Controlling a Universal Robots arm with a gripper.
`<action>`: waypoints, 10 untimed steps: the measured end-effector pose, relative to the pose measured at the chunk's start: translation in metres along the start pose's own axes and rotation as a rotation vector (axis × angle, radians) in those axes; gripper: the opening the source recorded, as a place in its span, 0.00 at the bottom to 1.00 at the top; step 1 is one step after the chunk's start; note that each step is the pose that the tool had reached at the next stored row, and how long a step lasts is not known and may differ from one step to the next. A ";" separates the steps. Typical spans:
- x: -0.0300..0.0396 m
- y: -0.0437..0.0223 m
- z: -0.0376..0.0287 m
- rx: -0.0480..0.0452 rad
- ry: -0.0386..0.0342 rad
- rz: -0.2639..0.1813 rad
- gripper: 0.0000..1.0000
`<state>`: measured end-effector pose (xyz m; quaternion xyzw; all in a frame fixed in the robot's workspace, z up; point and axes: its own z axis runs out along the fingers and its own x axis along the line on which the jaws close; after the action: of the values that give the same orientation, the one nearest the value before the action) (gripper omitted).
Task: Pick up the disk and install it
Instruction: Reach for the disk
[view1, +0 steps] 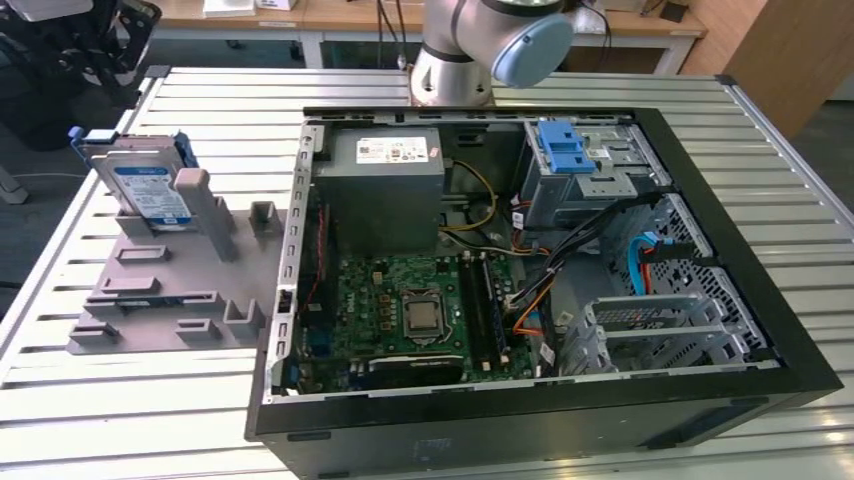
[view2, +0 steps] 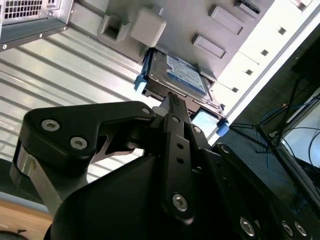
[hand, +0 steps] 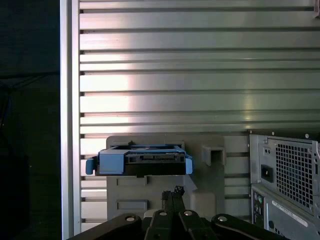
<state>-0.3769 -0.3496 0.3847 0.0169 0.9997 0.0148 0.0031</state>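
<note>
The disk (view1: 144, 185) is a silver drive with a blue-and-white label and blue side rails. It stands on edge in a grey slotted holder (view1: 174, 290) at the exterior view's left, beside the open computer case (view1: 747, 300). In both wrist views the disk (view2: 182, 75) (hand: 142, 161) lies just beyond my gripper (view2: 171, 97) (hand: 171, 192). The black fingers are pressed together with nothing between them, and they stand apart from the disk.
Inside the case are a grey power-supply box (view1: 387, 180), a blue latch on a metal drive cage (view1: 567, 150), the motherboard (view1: 414, 310) and a metal bay (view1: 667, 325). The arm's base (view1: 467, 50) stands behind the case. The case's rear corner (hand: 285, 185) is near the holder.
</note>
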 end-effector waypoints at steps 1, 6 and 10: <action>0.0016 0.0003 0.0001 0.0000 -0.0001 0.000 0.11; 0.0099 0.0017 0.0005 0.0000 -0.0001 0.000 0.11; 0.0176 0.0023 0.0008 0.0000 -0.0001 0.000 0.11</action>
<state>-0.3944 -0.3467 0.3839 0.0168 0.9997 0.0148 0.0032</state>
